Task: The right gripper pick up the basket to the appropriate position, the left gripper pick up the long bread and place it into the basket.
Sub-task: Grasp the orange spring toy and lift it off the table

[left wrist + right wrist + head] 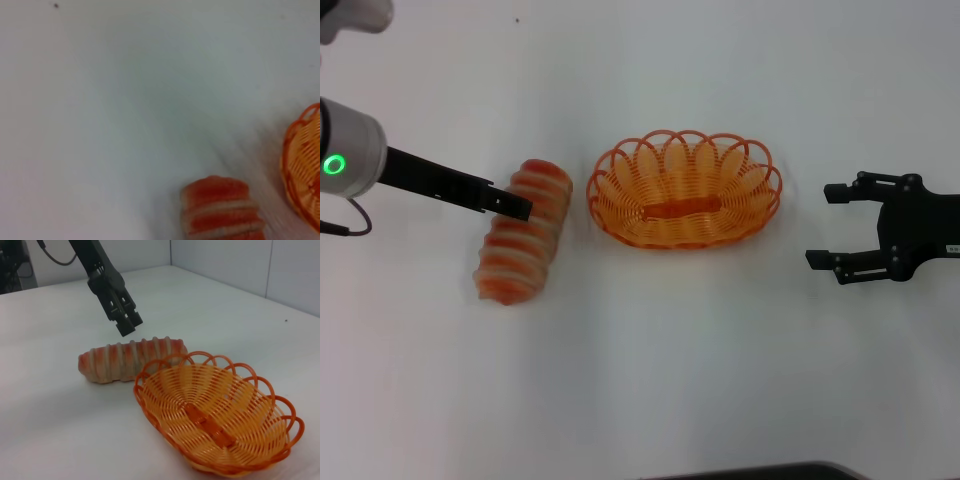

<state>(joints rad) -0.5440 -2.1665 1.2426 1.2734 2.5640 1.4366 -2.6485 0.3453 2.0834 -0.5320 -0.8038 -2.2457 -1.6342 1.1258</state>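
While open and empty, left gripper (520, 208) just above long bread (522, 232).

Orange wire-weave basket (685, 190); bread (522, 232) striped orange-red and cream; both grippers (520, 208) (835, 228) were black; white table (650, 360).

The left arm (350, 160) is a rounded silver-white tube with a glowing green ring light (334, 165) and a thin dark cable looping beneath it, narrowing into a slim black bar that ends in the black left gripper (515, 206). The right gripper (832, 226) is matt black and angular, built of linked bars, with a small white label (952, 247) on its body.
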